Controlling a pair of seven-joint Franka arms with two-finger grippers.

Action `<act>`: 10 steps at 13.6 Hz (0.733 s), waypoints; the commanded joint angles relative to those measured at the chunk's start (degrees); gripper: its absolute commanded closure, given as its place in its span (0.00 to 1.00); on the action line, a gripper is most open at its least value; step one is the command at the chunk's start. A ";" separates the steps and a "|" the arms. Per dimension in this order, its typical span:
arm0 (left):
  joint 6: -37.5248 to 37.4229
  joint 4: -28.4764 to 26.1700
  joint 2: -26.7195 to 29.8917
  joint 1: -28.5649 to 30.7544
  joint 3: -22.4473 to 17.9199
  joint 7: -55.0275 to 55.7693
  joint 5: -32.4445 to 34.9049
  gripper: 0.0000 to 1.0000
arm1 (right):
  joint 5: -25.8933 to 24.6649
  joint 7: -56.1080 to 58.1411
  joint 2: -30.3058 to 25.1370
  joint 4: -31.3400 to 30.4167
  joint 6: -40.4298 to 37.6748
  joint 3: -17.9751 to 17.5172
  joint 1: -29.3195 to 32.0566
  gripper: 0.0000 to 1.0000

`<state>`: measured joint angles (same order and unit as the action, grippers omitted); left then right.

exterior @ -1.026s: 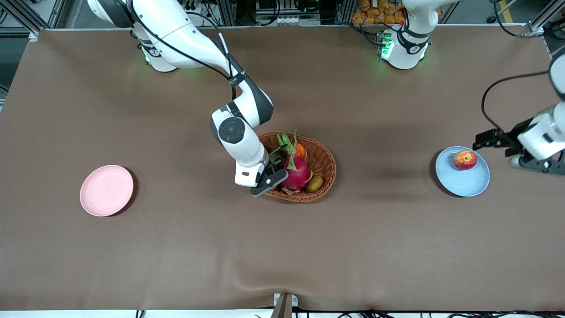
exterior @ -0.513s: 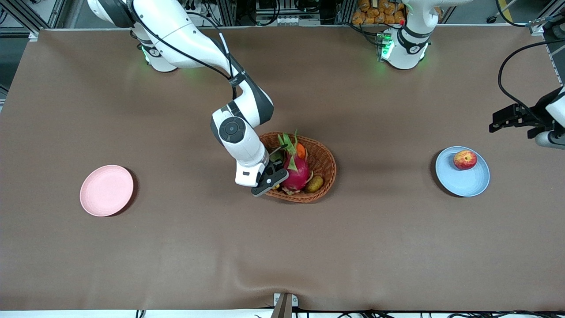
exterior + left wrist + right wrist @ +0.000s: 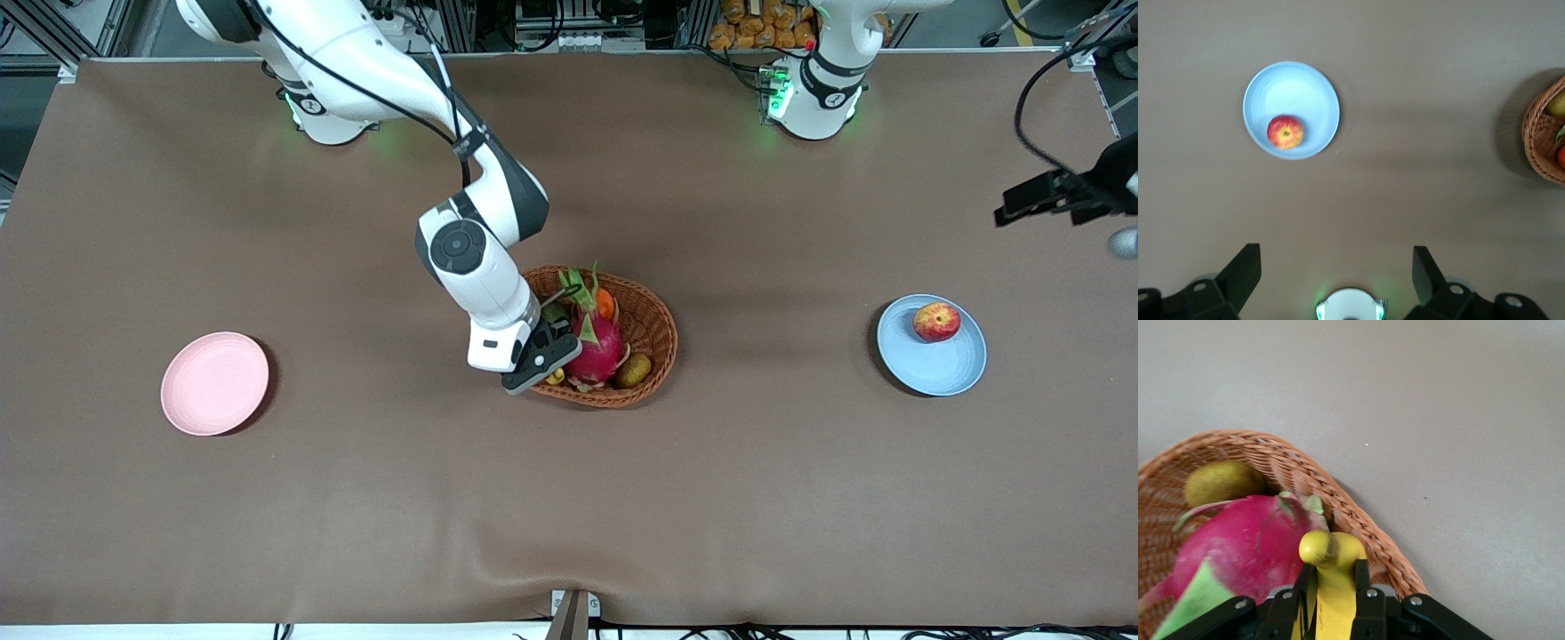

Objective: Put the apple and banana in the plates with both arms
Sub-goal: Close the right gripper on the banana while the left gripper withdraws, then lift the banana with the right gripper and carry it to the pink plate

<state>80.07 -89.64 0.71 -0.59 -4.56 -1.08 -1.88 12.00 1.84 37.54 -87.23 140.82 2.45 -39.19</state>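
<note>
Front view: right gripper (image 3: 544, 354) is rising over the left side of the basket (image 3: 653, 342) at mid-table, fingers (image 3: 1363, 590) clamped on the banana (image 3: 1331, 583) beside the dragon fruit (image 3: 596, 342), with a brownish oval fruit (image 3: 633, 370) and an orange fruit (image 3: 605, 303) also inside. Apple (image 3: 936, 321) lies in the blue plate (image 3: 929, 364) toward the left arm's end; pink plate (image 3: 214, 383) lies toward the right arm's end. Left gripper (image 3: 1337, 280) hangs high near that table edge, fingers spread, holding nothing.
</note>
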 commanded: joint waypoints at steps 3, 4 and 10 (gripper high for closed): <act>-2.82 -1.16 4.48 0.06 -0.10 1.17 -0.06 0.00 | -0.93 -1.14 -6.07 -1.19 -5.55 0.28 1.74 1.00; -2.73 0.33 4.22 0.06 -0.01 1.34 -0.66 0.00 | -0.93 -1.14 -6.68 -1.19 -6.08 0.28 2.36 1.00; -0.45 2.01 2.63 -0.20 0.34 1.34 -1.29 0.00 | -1.10 -0.52 -11.78 -4.69 -11.27 0.45 14.38 1.00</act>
<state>79.41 -89.06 4.15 -0.63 -4.33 -0.80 -2.21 11.97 1.69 29.72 -87.91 130.62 3.90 -30.40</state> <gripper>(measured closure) 0.000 0.727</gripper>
